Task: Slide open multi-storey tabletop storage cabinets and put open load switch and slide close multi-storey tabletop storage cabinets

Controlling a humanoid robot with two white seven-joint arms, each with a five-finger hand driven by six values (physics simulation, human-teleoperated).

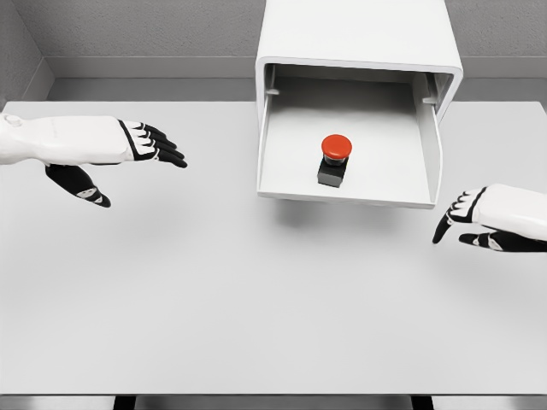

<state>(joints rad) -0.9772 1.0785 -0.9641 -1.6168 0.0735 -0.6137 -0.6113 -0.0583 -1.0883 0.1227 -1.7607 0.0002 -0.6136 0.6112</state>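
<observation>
Drawer [282,184] of the cabinet [359,38] is sitting pulled out toward me, tray fully exposed. The load switch [333,159] is resting upright inside it, near the middle of the tray floor, touching no wall. I judge the placing step done and only the closing left.

My left hand [128,154] is hovering over the table [256,316], well left of the drawer, fingers extended and relaxed, thumb hanging below, gripping nothing. My right hand [483,220] is hovering just off the drawer's front right corner, fingers loosely spread, also empty. That one is sitting closest to the front lip, so it looks best placed to push.

Switch itself: round red mushroom cap on a small dark square base. Top-heavy look; a hard shove on the drawer could tip it.
</observation>
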